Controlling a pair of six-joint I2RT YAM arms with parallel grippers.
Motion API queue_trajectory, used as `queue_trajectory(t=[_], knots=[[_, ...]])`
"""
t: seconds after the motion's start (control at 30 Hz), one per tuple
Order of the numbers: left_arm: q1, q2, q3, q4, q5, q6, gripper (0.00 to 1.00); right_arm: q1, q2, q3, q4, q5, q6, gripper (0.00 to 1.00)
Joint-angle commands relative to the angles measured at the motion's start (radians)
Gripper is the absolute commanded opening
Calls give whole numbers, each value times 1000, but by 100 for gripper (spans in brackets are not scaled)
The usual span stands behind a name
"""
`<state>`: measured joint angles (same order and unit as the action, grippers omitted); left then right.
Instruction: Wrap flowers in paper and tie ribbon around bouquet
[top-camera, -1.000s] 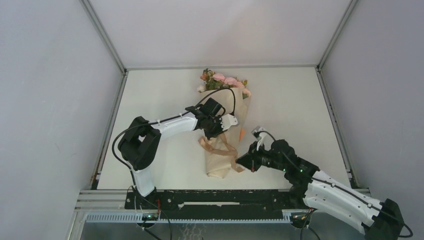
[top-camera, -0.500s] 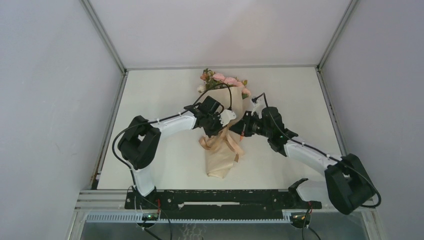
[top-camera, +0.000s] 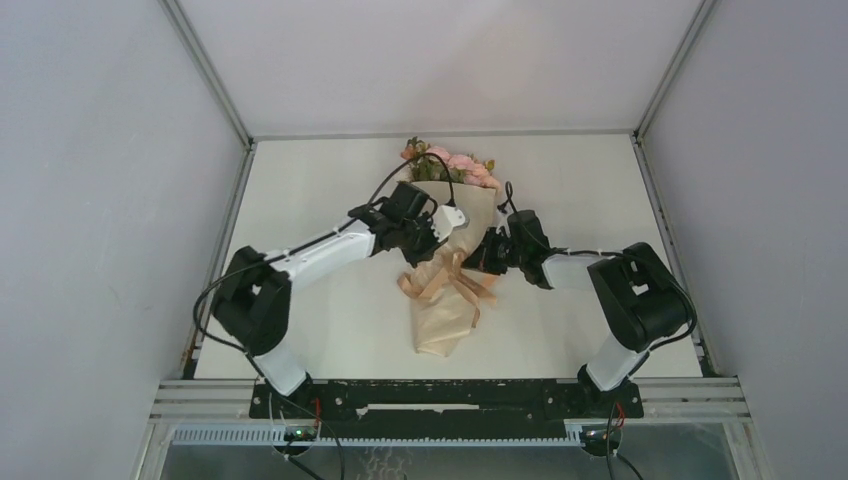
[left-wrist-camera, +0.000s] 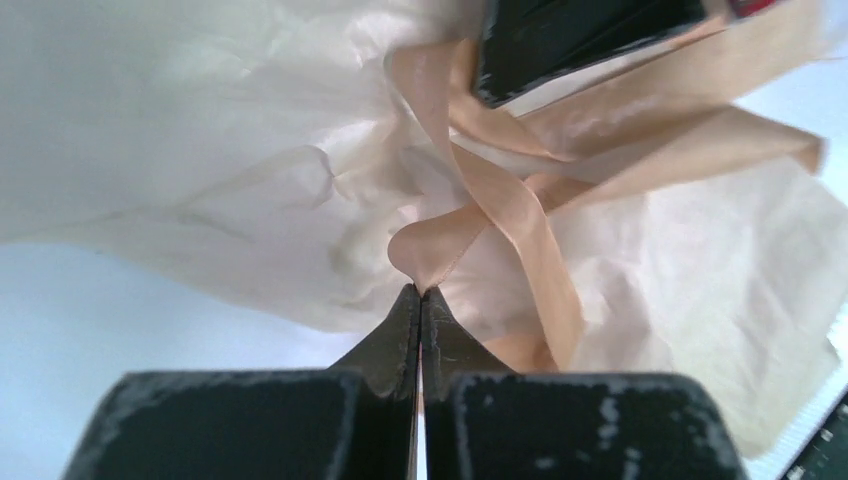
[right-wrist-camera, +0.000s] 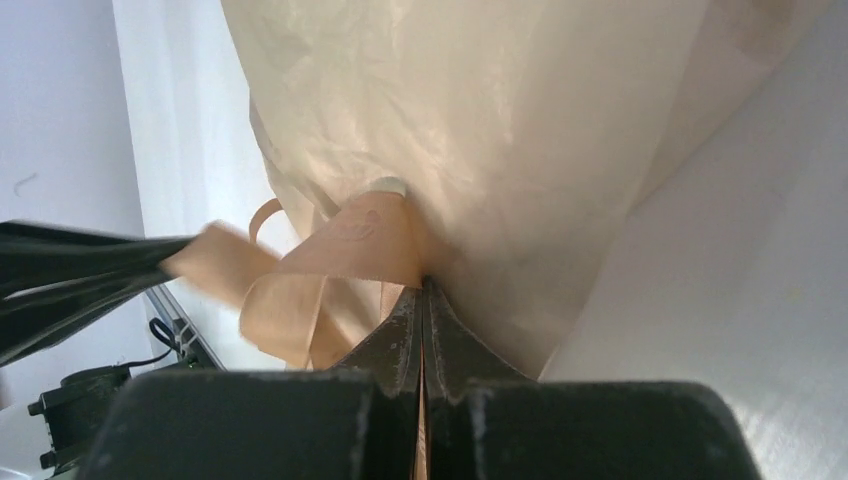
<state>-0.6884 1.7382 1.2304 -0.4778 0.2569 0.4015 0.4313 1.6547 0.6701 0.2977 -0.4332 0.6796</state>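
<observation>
The pink flowers (top-camera: 452, 162) stick out of the far end of a cone of tan paper (top-camera: 440, 325) lying mid-table. A peach ribbon (top-camera: 447, 287) crosses the cone's middle in loose loops. My left gripper (top-camera: 436, 252) sits on the cone's left side, my right gripper (top-camera: 483, 258) on its right. In the left wrist view the left gripper (left-wrist-camera: 420, 290) is shut on a fold of the ribbon (left-wrist-camera: 505, 205) over crinkled paper (left-wrist-camera: 200, 150). In the right wrist view the right gripper (right-wrist-camera: 424, 284) is shut on the ribbon (right-wrist-camera: 350, 238) against the paper (right-wrist-camera: 500, 120).
The white table (top-camera: 320, 200) is fenced by metal rails (top-camera: 215, 260) at left, right and back. Both arm bases stand on the black bar (top-camera: 430, 398) at the near edge. The right arm's elbow (top-camera: 640, 295) is folded at the right.
My right gripper swung from the cone's near right end up to its middle right, carrying ribbon, and the arm folded in. My left gripper shifted slightly toward the flowers.
</observation>
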Motion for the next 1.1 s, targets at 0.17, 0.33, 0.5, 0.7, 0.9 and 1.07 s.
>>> queue_trajectory(t=[0.17,0.33,0.5,0.7,0.9,1.07], knots=[[6,-241,85,-113,41,91,0,0,20,64,-12,-185,-130,0],[11,-214,129,-92,-25,100,0,-1,30,86,-78,-328,-217,0],[23,-165,119,-11,-106,103,0,0,101,125,-107,-557,-270,0],[25,-114,109,20,-121,91,0,29,150,193,-254,-667,-373,2],[25,-46,81,83,-112,31,0,6,86,209,-345,-519,-386,18],[23,40,103,106,-130,-6,0,-20,38,238,-425,-390,-377,22]])
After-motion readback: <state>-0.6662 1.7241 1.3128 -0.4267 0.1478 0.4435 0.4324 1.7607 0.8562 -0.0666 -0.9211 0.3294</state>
